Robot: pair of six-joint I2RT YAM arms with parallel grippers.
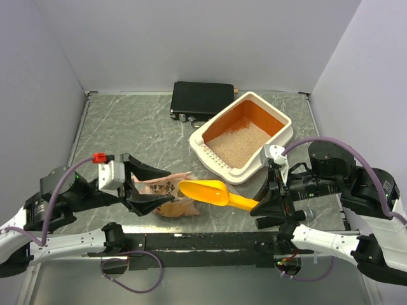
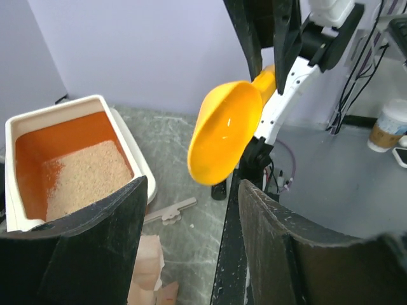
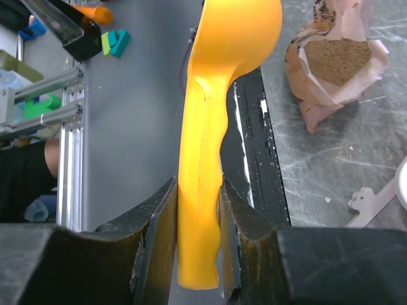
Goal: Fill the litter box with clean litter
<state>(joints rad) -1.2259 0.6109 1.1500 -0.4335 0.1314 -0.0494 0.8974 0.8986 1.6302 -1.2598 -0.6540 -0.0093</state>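
My right claw (image 3: 197,190) clamps the scoop (image 1: 206,192) handle; my left claw (image 1: 168,185) gapes open at the bag (image 1: 180,208). I should dip toward nine o'clock, lift level, then tip into the litter box (image 1: 253,96) at one o'clock.

The top view looks steeply down from above and behind the arm bases, far enough back to take in the whole worktop (image 1: 127,127). The left wrist view sits low and close behind the left tool (image 2: 194,190), facing almost level across the worktop — litter box (image 2: 54,110) at left, scoop (image 2: 226,130) at centre. The right wrist view peers down along the right tool (image 3: 198,184), very near the scoop, with the paper bag (image 3: 337,63) at upper right. All three share the scoop.
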